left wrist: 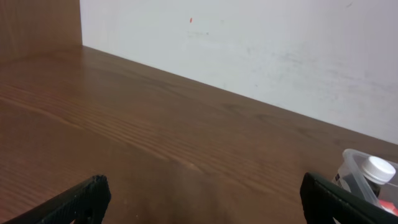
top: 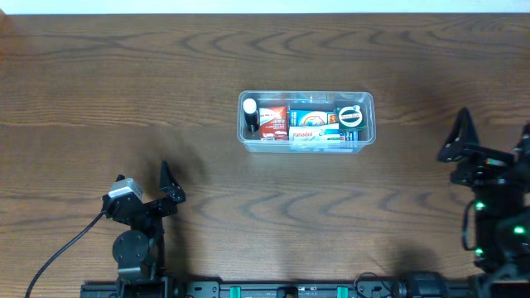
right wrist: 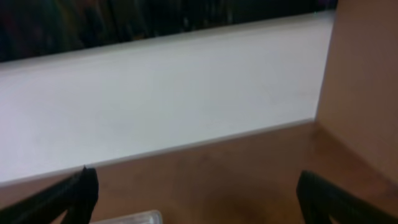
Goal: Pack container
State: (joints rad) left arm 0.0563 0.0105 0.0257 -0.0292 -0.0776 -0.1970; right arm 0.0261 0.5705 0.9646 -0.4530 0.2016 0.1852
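Since packets (top: 310, 121) and a white-capped bottle (top: 249, 107) fill it snugly, the container (top: 369, 124) at the middle of the table (top: 124, 83) looks fully packed. Well apart from it, the left tool (top: 142, 177) sits near-left and the right tool (top: 493, 136) near-right, both spread wide and empty, the left apparently parked clear, the right moving.

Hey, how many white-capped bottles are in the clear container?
1. The bottle sits at the container's left end, beside a red packet; packets could hide others.
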